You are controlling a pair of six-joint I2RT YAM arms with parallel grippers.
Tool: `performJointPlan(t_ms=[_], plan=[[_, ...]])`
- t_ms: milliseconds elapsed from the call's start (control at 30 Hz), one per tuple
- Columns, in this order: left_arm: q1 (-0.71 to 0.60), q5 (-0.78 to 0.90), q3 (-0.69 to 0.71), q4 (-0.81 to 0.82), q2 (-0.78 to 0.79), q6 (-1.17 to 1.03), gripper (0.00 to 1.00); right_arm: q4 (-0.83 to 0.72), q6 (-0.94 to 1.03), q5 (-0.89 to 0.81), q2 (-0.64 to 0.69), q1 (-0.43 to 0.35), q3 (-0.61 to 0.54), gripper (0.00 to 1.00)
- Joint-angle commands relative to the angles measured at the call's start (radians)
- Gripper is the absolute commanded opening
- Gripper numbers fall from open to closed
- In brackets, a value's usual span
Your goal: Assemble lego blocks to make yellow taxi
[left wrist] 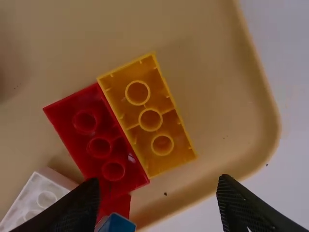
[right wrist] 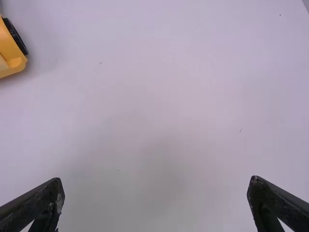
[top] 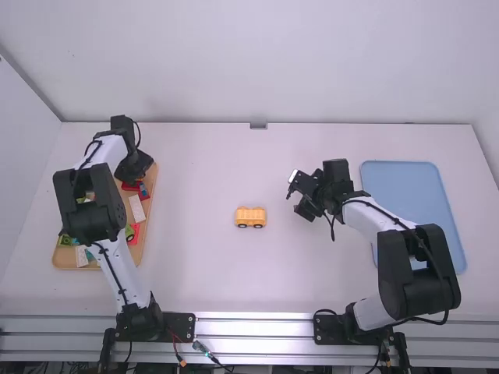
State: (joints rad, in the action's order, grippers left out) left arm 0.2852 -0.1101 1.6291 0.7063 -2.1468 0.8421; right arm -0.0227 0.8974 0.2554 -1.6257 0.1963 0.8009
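Fetching the yellow brick, ten o'clock from the taxi base, seems underway; left end effector, spread, should lower and pinch. Right end effector gapes too.

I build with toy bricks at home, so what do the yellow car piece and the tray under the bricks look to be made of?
The yellow car piece looks like smooth moulded plastic, evenly coloured. The tray is tan with a rounded raised rim; wood or plastic, I can't tell.
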Motion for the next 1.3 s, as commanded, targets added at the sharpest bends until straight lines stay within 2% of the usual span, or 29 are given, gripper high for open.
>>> performJointPlan(t_ms=[0, 267, 333, 533, 800, 1033, 1267], plan=[[0.001, -0.015, -0.007, 0.015, 0.005, -0.027, 0.67, -0.005, -0.002, 0.01, 0.01, 0.0, -0.003, 0.99], [0.006, -0.072, -0.007, 0.091, 0.005, -0.028, 0.71, -0.005, -0.003, 0.01, 0.01, 0.0, -0.003, 0.99], [0.003, -0.099, -0.006, 0.118, 0.005, -0.028, 0.75, -0.006, -0.002, 0.01, 0.01, 0.0, -0.003, 0.99], [0.001, -0.101, -0.006, 0.107, 0.005, -0.027, 0.66, -0.005, -0.002, 0.009, 0.01, 0.0, -0.003, 0.99], [0.001, -0.037, -0.007, -0.037, 0.005, -0.013, 0.56, -0.005, -0.003, 0.01, 0.01, 0.0, -0.003, 0.99], [0.001, -0.093, -0.022, -0.015, 0.005, 0.145, 0.57, -0.01, -0.003, 0.01, 0.01, 0.0, -0.003, 0.99], [0.005, -0.085, -0.104, -0.132, 0.005, 0.146, 0.57, -0.012, -0.002, 0.009, 0.01, 0.0, -0.003, 0.99]])
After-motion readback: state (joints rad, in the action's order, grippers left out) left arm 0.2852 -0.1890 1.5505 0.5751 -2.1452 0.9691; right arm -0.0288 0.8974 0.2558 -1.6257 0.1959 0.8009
